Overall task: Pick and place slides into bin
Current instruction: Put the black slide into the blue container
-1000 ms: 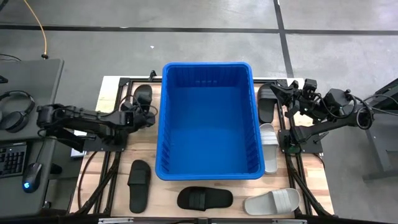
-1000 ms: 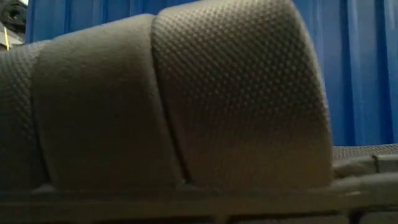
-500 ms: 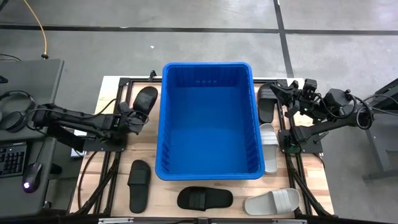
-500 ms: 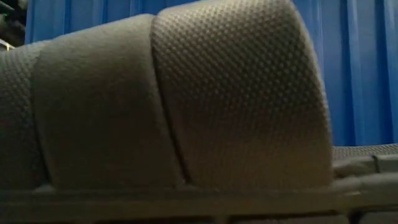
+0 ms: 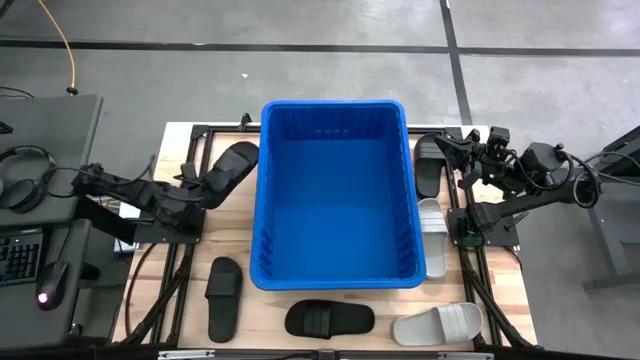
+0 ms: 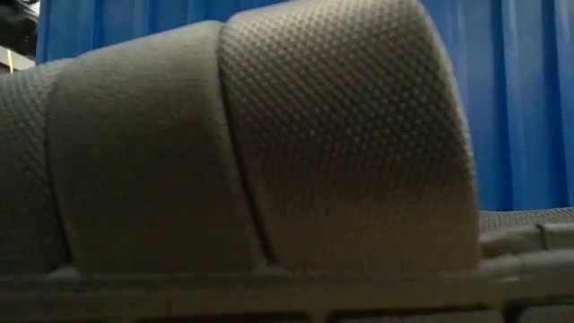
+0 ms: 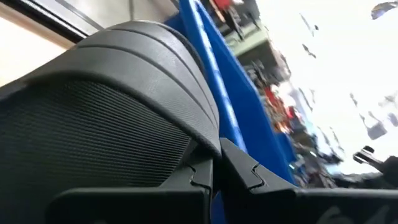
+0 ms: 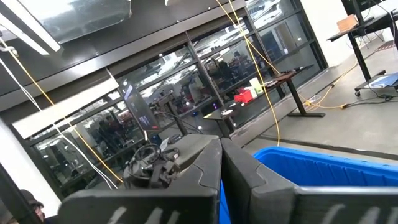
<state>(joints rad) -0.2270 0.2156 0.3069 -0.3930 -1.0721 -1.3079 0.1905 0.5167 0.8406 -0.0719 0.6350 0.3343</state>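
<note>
Table (image 5: pixel 255 305): light wood top, dark frame rails down both sides.

Bin (image 5: pixel 335 195): large blue tub at table centre, long axis near-to-far, nothing visible inside. Its ribbed wall fills the background of the low view (image 6: pixel 520 99); its rim also shows in the left wrist view (image 7: pixel 211 56) and the right wrist view (image 8: pixel 323 165).

Slides, six in view:
- black slide (image 5: pixel 232 165), at the far left, just beside the bin's left wall, tilted toe-up toward the rim. Held at its side, near the middle, by the left gripper (image 5: pixel 197 188), fingers pinched on it. Left wrist view shows the textured sole (image 7: pixel 93 137) close over the fingertips.
- black slide (image 5: pixel 224 296), near left, flat on the table.
- black slide (image 5: pixel 330 319), near edge, in front of the bin; its dimpled strap fills the low view (image 6: pixel 269 135).
- grey slide (image 5: pixel 438 322), near right.
- grey slide (image 5: pixel 433 235), right of the bin, partly tucked under its rim.
- black slide (image 5: pixel 429 166), far right, beside the bin.

Right gripper (image 5: pixel 447 143): at the far right corner, above the far-right black slide, fingers closed together, holding nothing.
</note>
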